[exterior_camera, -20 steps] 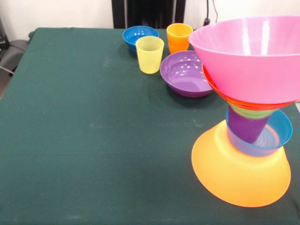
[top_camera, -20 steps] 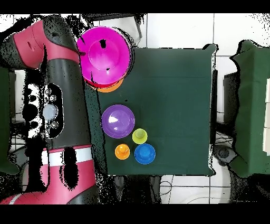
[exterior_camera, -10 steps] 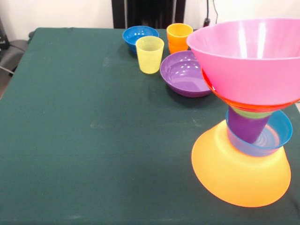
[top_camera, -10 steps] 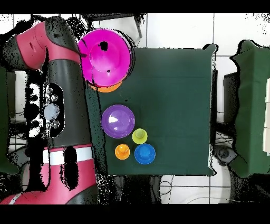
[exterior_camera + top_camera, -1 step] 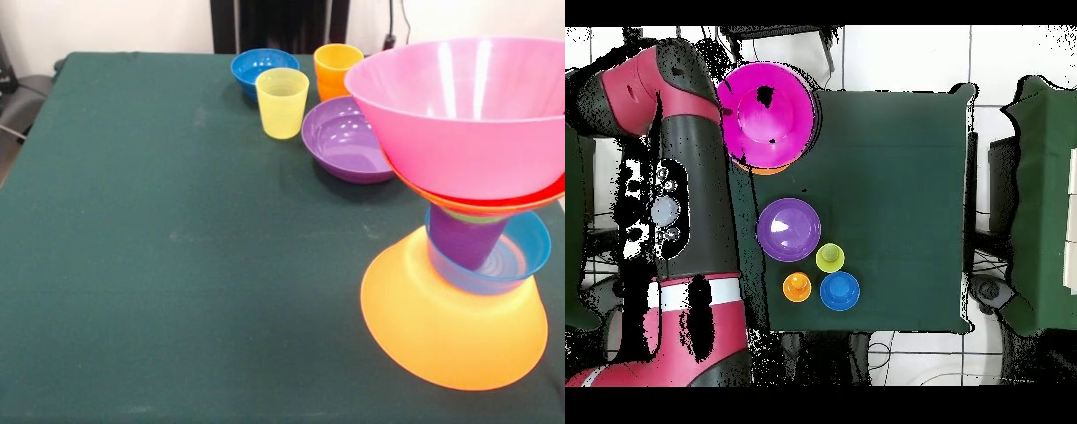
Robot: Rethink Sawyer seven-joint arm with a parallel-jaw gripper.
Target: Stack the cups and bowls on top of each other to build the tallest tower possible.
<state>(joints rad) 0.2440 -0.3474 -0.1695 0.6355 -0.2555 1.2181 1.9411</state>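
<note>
The tower stands at the front view's right. Its base is a big yellow-orange bowl (image 5: 450, 327) turned upside down. On it sit a light blue bowl (image 5: 523, 256), a purple cup (image 5: 463, 238), a sliver of green bowl (image 5: 468, 215), an orange-red bowl (image 5: 499, 205) and the large pink bowl (image 5: 468, 115) on top, leaning slightly. Overhead, the pink bowl (image 5: 770, 112) hides nearly all of the tower. Loose on the table are a yellow cup (image 5: 282, 103), an orange cup (image 5: 337, 71), a dark blue bowl (image 5: 263, 69) and a purple bowl (image 5: 346, 140). The gripper shows in neither view.
The red and black arm (image 5: 680, 180) runs along the table's left side in the overhead view, its end close beside the pink bowl. The green cloth table (image 5: 159, 238) stretches away to the left of the tower in the front view.
The pink bowl has shifted a little to the left in the front view and sits lower over the orange-red bowl. The arm's upper end has moved toward the tower.
</note>
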